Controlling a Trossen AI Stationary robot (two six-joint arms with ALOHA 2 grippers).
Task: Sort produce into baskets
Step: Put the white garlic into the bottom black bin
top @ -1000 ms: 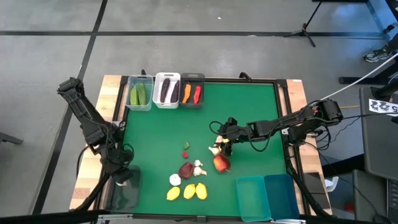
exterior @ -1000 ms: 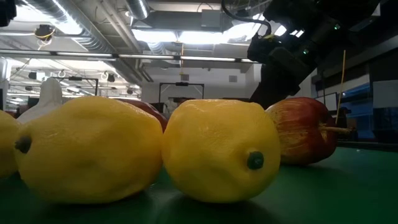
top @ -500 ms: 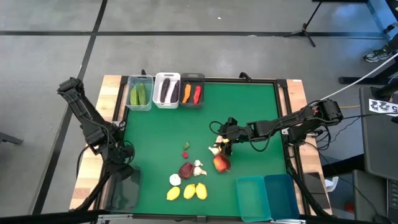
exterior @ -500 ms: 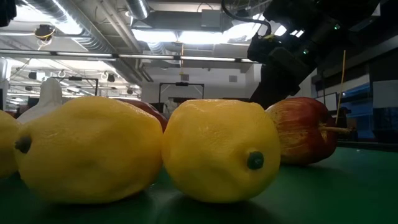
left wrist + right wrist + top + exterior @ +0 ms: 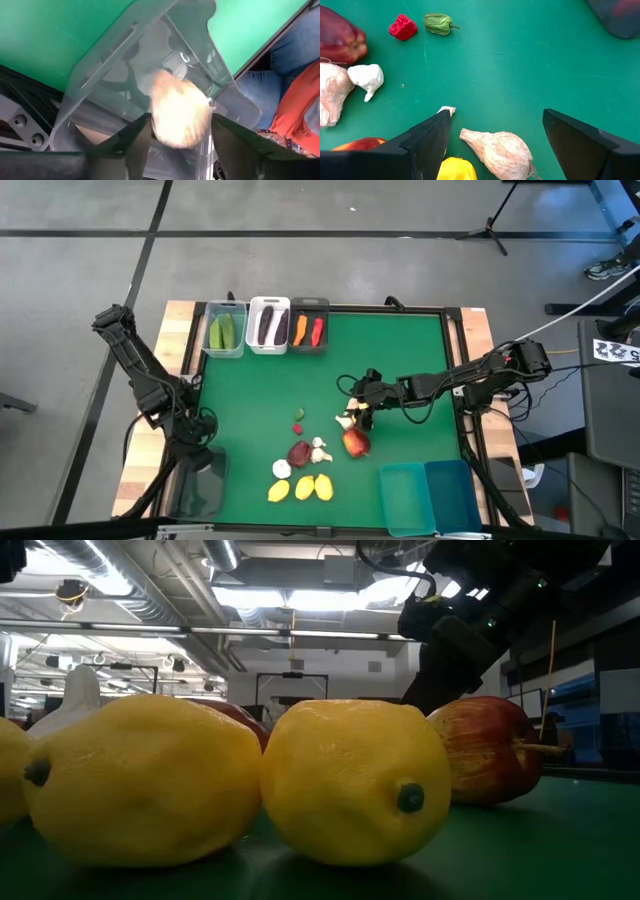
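My left gripper (image 5: 181,131) hangs over the translucent bin (image 5: 200,482) at the table's near left and is letting go of a white garlic bulb (image 5: 180,115). My right gripper (image 5: 361,418) is open and low over the mat mid-table. Its fingers stand either side of another garlic bulb (image 5: 495,150) that lies on the mat, without touching it. A red apple (image 5: 356,443) lies just nearer. Three lemons (image 5: 304,488), a dark red fruit (image 5: 300,452) and more garlic (image 5: 282,469) lie on the mat near the front. In the low view the lemons (image 5: 355,780) fill the foreground. My left gripper releases the garlic bulb from between its two fingers, coming from above and pointing down. The bulb is dropping into the open bin (image 5: 105,80).
Along the far edge stand a clear bin with cucumbers (image 5: 225,330), a white bin with eggplants (image 5: 268,325) and a dark grey bin with carrot and chili (image 5: 308,327). Two teal bins (image 5: 430,496) stand at the near right. A small red piece (image 5: 402,26) and a green one (image 5: 438,22) lie mid-mat.
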